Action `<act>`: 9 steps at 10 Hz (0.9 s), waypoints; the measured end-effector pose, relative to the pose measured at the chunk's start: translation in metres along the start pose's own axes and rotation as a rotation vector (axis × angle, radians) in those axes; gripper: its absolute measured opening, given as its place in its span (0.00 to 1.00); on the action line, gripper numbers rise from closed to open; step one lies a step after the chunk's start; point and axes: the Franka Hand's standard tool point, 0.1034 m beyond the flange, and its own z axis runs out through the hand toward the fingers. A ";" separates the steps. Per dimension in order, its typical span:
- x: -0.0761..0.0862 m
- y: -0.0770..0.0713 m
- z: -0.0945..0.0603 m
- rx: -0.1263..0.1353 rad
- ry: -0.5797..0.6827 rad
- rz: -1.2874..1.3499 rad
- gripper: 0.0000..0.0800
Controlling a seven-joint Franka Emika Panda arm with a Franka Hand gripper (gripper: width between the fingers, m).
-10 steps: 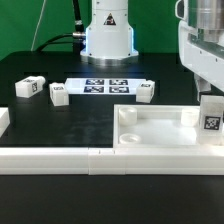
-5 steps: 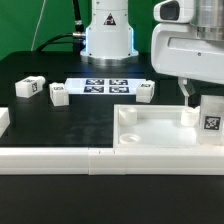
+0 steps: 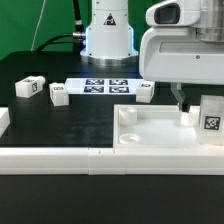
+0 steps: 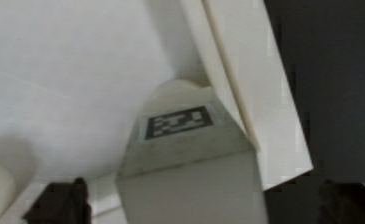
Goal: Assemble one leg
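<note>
- The tool (image 3: 184, 104) hangs over the tray's (image 3: 160, 132) far right corner; its fingers stand wide open.
- Right under it, stands a tagged leg (image 3: 211, 113) upright in the tray.
- At nine o'clock, well apart, three more blocks (image 3: 29, 87) lie on the desk (image 3: 60, 125) around the marker board (image 3: 106, 86).

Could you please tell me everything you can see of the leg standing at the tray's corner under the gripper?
The leg is a small white block, plastic by its look, with a black-and-white marker tag on the face toward the exterior camera. It stands upright at the tray's corner on the exterior view's right. The gripper hangs right over it; whether it touches cannot be told. The wrist view shows the tag between white walls.
</note>
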 end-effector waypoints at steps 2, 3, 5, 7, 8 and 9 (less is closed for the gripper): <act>0.000 0.000 0.000 0.000 0.000 0.039 0.65; 0.000 0.000 0.000 0.000 0.000 0.039 0.47; 0.002 0.003 0.000 -0.004 0.002 0.058 0.38; 0.002 0.004 0.000 -0.004 0.002 0.063 0.38; 0.003 0.006 0.000 -0.006 0.003 0.086 0.38; 0.003 0.006 0.000 -0.006 0.003 0.083 0.38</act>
